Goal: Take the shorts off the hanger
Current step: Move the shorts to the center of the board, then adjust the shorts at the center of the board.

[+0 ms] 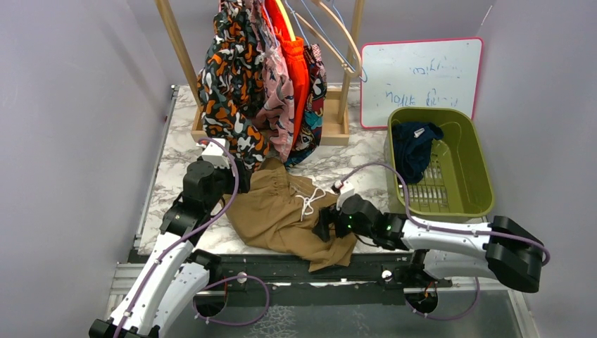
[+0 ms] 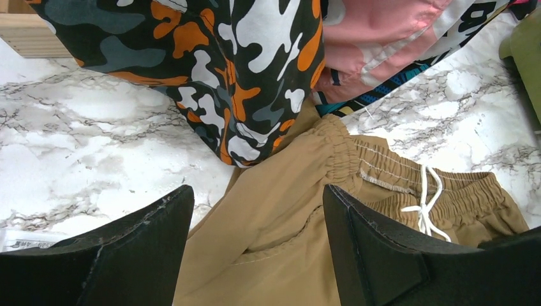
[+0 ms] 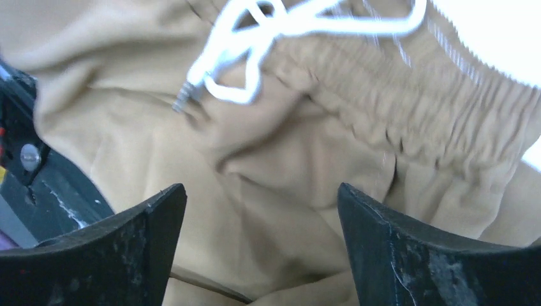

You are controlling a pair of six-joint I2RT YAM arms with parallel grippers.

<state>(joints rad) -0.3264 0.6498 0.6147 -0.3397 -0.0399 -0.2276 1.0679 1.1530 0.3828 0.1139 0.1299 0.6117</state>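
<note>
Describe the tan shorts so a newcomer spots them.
On the marble table, before the wooden rack of hanging shorts, one pair lies crumpled at the near edge. These tan shorts are plain with a white drawstring; the others are printed, orange or navy.

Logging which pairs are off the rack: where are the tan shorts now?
In the top view the tan shorts lie on the marble table between the left pincer and right pincer, below the hanging shorts.
</note>
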